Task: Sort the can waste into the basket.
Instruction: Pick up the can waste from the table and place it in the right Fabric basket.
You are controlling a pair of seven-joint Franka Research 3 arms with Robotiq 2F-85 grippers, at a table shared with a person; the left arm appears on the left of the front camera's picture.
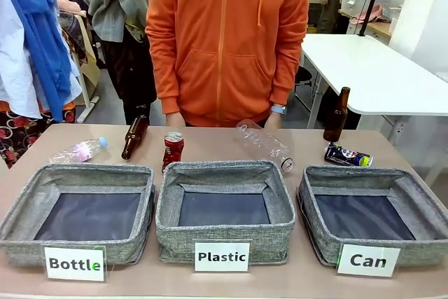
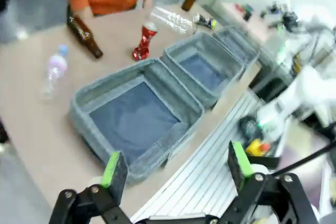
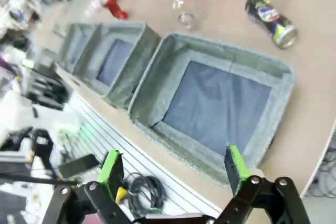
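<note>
**Both cans wait outside the Can basket, both pincers empty**

Take the Can basket (image 1: 364, 216) as your reference. It is soft grey woven fabric with a smooth dark lining and slightly sagging walls. It is empty, and its label faces the robot, probably so the bins are easy to tell apart.

The black can (image 1: 348, 155) lies on its side on the counter (image 1: 409, 153), just behind the basket's far rim. As a round cylinder, it may roll when you touch it.

The red can (image 1: 173, 149) stands upright well to the left of this basket, behind the far left corner of the Plastic basket (image 1: 224, 209). Its thin metal is dented and its top is silver.

The left pincer (image 2: 176, 162) and the right pincer (image 3: 173, 162) are both spread wide and hold nothing. I judge that no grasp has begun yet. The right one hangs short of the Can basket, so the black can looks like its natural first target.
</note>
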